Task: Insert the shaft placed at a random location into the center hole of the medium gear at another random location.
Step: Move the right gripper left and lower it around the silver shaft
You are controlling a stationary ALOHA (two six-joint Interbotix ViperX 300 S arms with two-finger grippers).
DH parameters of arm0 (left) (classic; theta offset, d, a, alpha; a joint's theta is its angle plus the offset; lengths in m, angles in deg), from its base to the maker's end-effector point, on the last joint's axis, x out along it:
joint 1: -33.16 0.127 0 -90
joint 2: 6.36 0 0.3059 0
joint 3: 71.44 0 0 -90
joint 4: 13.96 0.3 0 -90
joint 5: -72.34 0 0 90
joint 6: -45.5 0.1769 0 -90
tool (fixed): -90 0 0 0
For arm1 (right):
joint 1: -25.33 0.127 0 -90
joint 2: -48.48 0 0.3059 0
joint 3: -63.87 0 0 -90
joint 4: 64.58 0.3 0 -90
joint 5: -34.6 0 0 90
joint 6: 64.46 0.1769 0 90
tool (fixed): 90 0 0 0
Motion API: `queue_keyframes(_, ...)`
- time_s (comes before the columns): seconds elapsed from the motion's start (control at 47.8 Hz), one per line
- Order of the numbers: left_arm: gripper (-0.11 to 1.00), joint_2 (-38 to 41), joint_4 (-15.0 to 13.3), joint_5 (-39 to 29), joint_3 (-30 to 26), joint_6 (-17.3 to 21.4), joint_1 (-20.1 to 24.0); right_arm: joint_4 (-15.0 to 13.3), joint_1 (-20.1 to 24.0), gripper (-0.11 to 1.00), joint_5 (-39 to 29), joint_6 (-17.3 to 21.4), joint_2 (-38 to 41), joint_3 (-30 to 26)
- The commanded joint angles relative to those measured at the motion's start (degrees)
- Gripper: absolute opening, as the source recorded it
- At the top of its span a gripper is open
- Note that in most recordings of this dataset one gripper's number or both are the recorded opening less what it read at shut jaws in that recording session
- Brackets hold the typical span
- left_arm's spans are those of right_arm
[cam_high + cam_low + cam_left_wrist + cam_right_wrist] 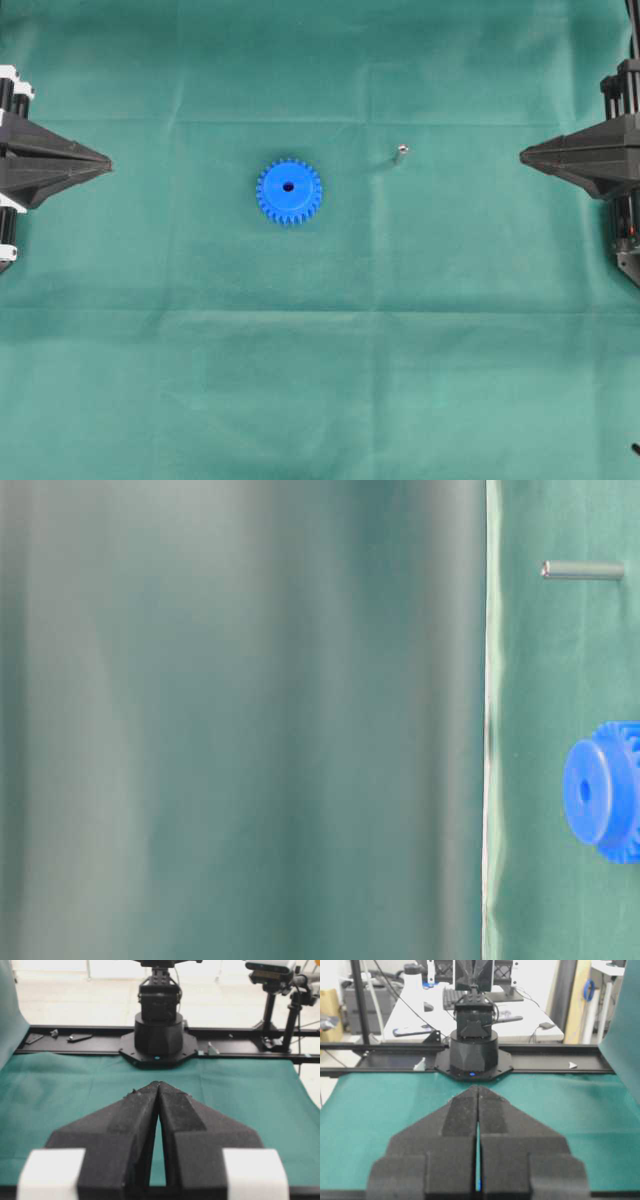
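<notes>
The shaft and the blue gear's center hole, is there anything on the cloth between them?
Nothing visible. In the overhead view the shaft lies apart from the medium gear, up and to its right, with only bare green cloth between them. The center hole is open and uncovered. Both claws sit at the table's edges.

- Left gripper (106, 159): at the left edge of the overhead view, pointing level toward the middle; jaws pressed together at the tips, nothing between them.
- Right gripper (523, 155): at the right edge, mirroring the left; jaws closed flat against each other, empty.
</notes>
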Motion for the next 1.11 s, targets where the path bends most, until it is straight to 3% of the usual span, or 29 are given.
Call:
queue_keyframes(0.0,0.0,0.4,0.5,-0.7,-1.7,-0.5,-0.3,-0.1,-0.8,0.01,-0.3,0.1,0.6,-0.6)
queue_keyframes(0.439,0.0,-0.2,0.5,-2.7,-1.7,-0.5,0.0,-0.1,-6.3,0.02,2.9,0.2,11.3,-0.7)
queue_keyframes(0.565,0.0,-0.2,0.5,-2.7,-1.7,-0.5,0.1,0.3,-8.2,0.22,4.6,0.2,17.1,-0.9)
queue_keyframes(0.795,0.0,-0.2,0.5,-2.7,-1.7,-0.5,0.1,0.4,-10.5,0.87,12.2,0.0,30.8,-0.4)
queue_keyframes(0.9,0.0,-0.3,0.5,-2.7,-1.7,-0.5,0.1,0.6,-10.9,0.82,16.5,0.0,37.1,-0.2)
queue_keyframes(1.088,0.0,-0.3,0.5,-2.7,-1.7,-0.5,0.1,1.8,-11.7,0.84,23.7,0.0,46.9,-1.0)
